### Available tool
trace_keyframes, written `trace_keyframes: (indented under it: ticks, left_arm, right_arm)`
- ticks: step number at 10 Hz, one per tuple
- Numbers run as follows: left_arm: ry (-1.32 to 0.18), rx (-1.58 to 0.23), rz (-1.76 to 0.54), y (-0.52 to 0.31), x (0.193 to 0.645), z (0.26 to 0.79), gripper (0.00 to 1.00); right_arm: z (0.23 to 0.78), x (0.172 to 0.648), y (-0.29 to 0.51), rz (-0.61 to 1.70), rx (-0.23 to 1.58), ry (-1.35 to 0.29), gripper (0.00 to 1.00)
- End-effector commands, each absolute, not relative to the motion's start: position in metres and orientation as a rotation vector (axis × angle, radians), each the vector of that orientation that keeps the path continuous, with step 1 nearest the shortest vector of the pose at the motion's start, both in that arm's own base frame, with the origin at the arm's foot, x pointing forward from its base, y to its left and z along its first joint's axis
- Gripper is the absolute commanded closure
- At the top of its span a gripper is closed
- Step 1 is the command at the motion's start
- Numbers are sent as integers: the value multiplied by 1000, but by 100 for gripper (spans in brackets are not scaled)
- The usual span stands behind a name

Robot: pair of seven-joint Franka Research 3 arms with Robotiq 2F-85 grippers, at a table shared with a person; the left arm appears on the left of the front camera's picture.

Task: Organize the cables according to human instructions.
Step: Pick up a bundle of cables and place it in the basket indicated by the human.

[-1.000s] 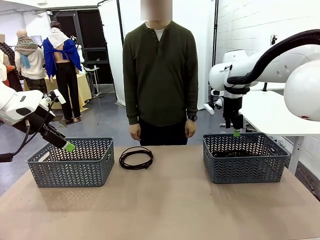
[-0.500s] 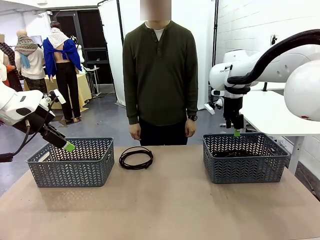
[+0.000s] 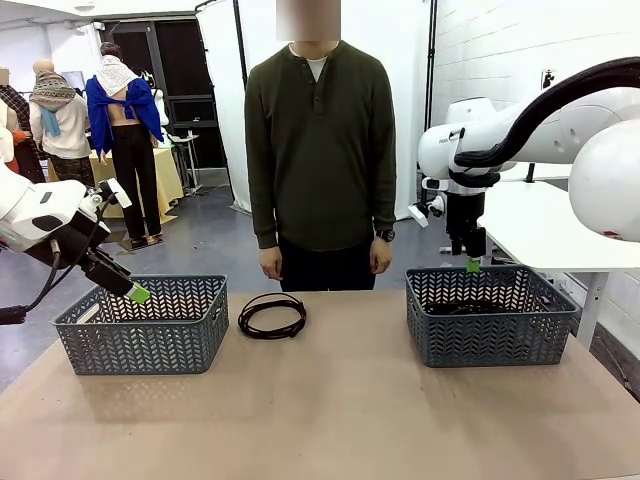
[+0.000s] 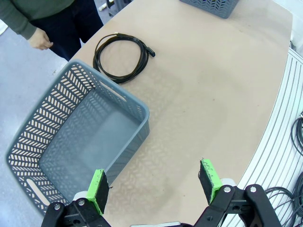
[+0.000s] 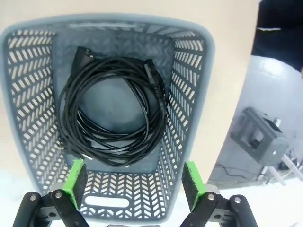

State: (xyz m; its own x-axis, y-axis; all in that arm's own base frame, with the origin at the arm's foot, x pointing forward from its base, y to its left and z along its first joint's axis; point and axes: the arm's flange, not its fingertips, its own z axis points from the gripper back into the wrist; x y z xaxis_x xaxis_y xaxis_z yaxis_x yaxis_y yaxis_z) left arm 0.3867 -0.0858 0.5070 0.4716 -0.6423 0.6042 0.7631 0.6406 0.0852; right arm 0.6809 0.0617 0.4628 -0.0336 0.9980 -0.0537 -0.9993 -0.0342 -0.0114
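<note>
Cannot count the coils point(image 5: 68, 113) heaped in the right basket point(image 5: 191, 94); from the front, mostly hidden behind its wall. Cropped by the left wrist view's top edge: person point(image 4: 28, 14) above the sleeve, right basket point(image 4: 215, 5). Cropped by the front view's sides: left arm point(image 3: 30, 215), right arm point(image 3: 560, 130).

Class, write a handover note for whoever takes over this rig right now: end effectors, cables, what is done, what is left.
Left end effector: open, empty, high beside the left basket.
Right end effector: open, empty, above the right basket.
Cables: coiled cable lies in the right basket; one coil lies on the table between the baskets, before the person, whose hands hang down.
Done: right basket loaded. Left: the table coil, likely wherever the person directs.
</note>
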Motion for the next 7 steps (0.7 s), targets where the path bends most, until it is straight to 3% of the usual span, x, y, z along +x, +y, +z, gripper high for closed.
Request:
trace_keyframes:
  ticks: [1, 6, 7]
  left_arm:
    - [-653, -221, -860, -84, 389, 506, 0]
    - [-653, -221, -860, -84, 389, 506, 0]
    - [-653, -221, -860, -84, 389, 506, 0]
  right_arm:
    - [477, 650, 76, 1483, -28, -3, 0]
    - [494, 569, 103, 1300, 32, -143, 0]
    - [476, 518, 118, 1238, 38, -253, 0]
